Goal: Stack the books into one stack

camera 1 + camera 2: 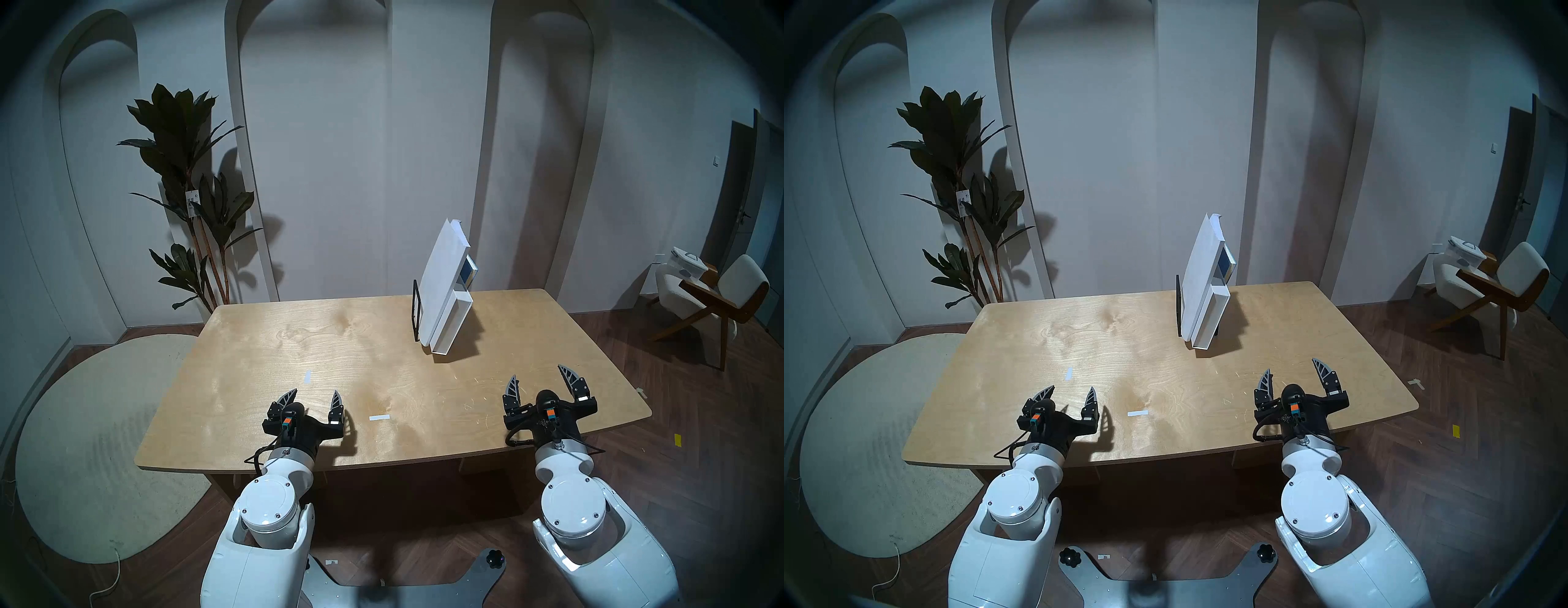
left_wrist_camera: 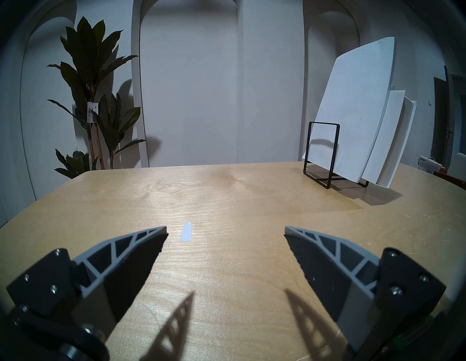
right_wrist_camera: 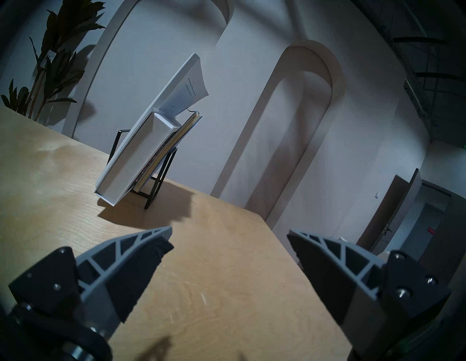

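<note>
1. The large thin white booklet (image 1: 439,280) leans in the black wire rack (image 1: 415,310) near the worktop's (image 1: 297,348) far right edge; likely light and floppy, so grip its spine.
2. The thick white hardcover (image 1: 452,322) leans beside it; probably stiff and heavy.
3. The blue-covered notebook (image 1: 469,271) stands rearmost, probably light.
4. The left gripper (image 1: 312,397) and right gripper (image 1: 541,378) hover spread and empty at the near edge.
</note>
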